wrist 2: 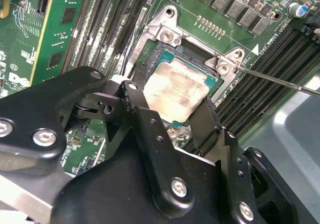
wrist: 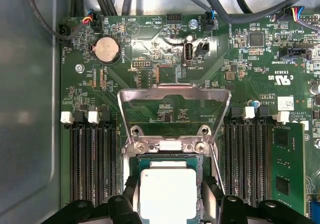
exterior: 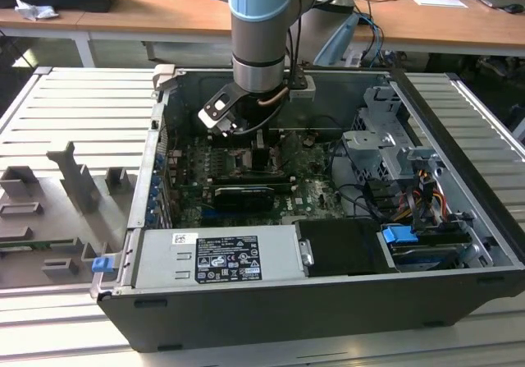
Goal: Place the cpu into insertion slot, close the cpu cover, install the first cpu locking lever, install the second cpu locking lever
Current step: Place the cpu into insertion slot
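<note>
An open computer case [exterior: 271, 318] lies on a slatted metal table [exterior: 66, 104]. In the exterior view, a grey and pale blue robot arm [exterior: 261, 30] comes in from 12 o'clock and reaches down into the case at about 11 o'clock of its middle. A grey power supply box [exterior: 217, 256] sits at 6 o'clock and a metal drive cage [exterior: 385, 137] at 3 o'clock.

Both wrist views show the green motherboard [wrist: 250, 58], with rows of long black memory slots [wrist: 92, 164] on either side of the insertion slot [wrist 2: 167, 48]. The cpu cover [wrist: 172, 89] stands swung open just beyond the slot. The black gripper [wrist 2: 169, 102] is open around the cpu [wrist: 168, 196], one finger beside each of two opposite edges. The cpu sits in the insertion slot, silvery face up. A thin metal lever [wrist 2: 280, 80] juts out from beside the slot, unlatched.
</note>
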`<action>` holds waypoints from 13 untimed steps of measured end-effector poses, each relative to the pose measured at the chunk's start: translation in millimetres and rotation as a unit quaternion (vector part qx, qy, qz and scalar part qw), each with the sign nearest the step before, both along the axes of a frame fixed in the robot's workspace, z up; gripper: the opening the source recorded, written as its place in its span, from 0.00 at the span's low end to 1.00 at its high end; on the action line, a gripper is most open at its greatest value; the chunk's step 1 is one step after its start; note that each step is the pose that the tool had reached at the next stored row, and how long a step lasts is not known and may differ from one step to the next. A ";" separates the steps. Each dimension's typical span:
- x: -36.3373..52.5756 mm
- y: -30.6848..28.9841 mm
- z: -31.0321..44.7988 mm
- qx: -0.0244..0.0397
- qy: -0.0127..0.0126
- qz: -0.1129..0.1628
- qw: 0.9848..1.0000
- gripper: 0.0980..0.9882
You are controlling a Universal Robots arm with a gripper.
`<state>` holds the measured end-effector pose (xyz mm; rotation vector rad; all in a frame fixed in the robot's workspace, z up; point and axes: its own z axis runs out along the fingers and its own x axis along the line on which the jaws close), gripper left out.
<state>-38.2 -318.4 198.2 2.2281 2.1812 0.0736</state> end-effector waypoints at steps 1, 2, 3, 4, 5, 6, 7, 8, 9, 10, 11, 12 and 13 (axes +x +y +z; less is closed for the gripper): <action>0.0 -0.1 0.1 0.000 0.000 0.000 1.000 0.56; 0.0 0.0 0.1 0.000 0.000 0.000 1.000 0.49; 0.0 0.0 0.0 0.000 0.000 0.000 1.000 0.49; 0.0 0.0 0.0 0.000 0.000 0.000 1.000 0.49; 0.0 0.0 0.0 0.000 0.000 0.000 1.000 0.49; 0.0 0.0 -0.1 0.000 0.000 0.000 1.000 0.49; 0.1 0.1 -0.2 0.000 0.000 0.000 1.000 0.49; 0.1 0.1 -0.2 0.000 0.000 0.000 1.000 0.51; 0.0 0.1 -0.1 0.000 0.000 0.000 1.000 0.58; 0.0 0.0 0.0 0.000 0.000 0.000 1.000 0.58; 0.0 -0.1 0.9 0.000 0.000 0.000 1.000 0.58; 0.0 0.0 2.2 0.000 0.000 0.000 1.000 0.58; 0.0 0.0 3.9 0.000 0.000 0.000 1.000 0.58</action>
